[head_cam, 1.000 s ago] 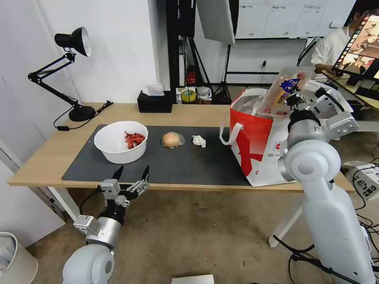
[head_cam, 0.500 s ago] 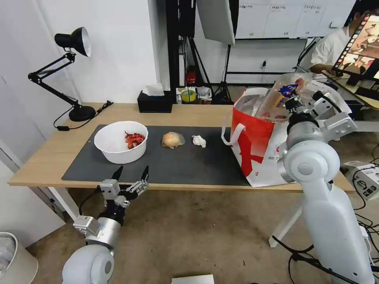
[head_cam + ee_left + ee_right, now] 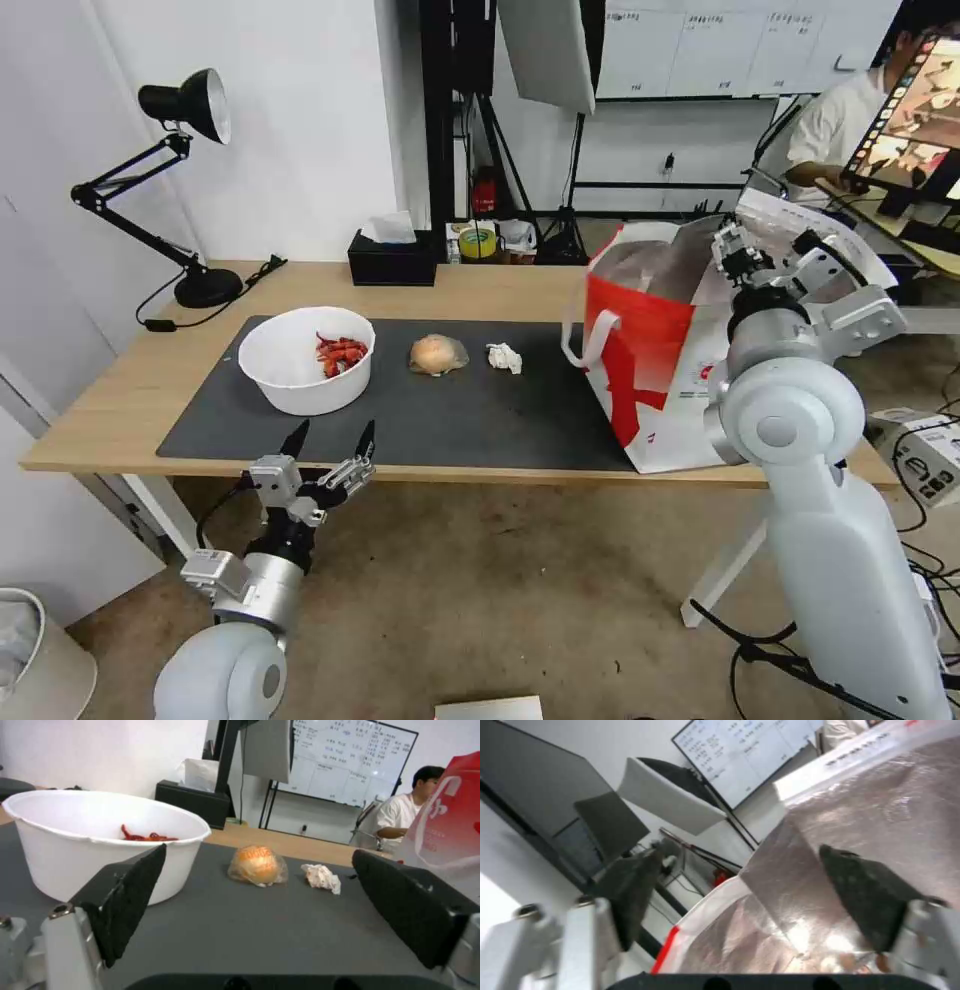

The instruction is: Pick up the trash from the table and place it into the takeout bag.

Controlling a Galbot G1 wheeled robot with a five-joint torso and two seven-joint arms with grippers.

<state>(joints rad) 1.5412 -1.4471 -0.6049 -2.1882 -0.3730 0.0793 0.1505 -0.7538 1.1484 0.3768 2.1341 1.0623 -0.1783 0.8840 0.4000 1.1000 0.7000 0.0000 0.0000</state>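
Silver foil lining fills the lower right of the right wrist view, where the right gripper (image 3: 750, 900) hangs over the mouth of the takeout bag (image 3: 840, 843) with its two dark fingers (image 3: 865, 896) spread wide and nothing between them. From the head view that same gripper (image 3: 735, 250) sits at about 2 o'clock in the scene, just above the bag's (image 3: 650, 370) far rim, but its fingers are too small there to judge; the foil interior is only a sliver.

On the dark grey mat (image 3: 450, 420) of the table (image 3: 110, 400), the white bowl (image 3: 305, 360) with red shells lies at 10 o'clock from the scene's centre, the wrapped bun (image 3: 438, 354) near the middle and the crumpled tissue (image 3: 504, 357) just beside it toward the bag.

Below the table's near edge, at 7 o'clock, the left gripper (image 3: 331, 445) is parked, fingers apart and empty. Its wrist view gives a low look across the mat: bowl (image 3: 100, 840) close, bun (image 3: 257, 866) and tissue (image 3: 322, 878) apart from each other, and the bag's white loop handle (image 3: 442, 832).
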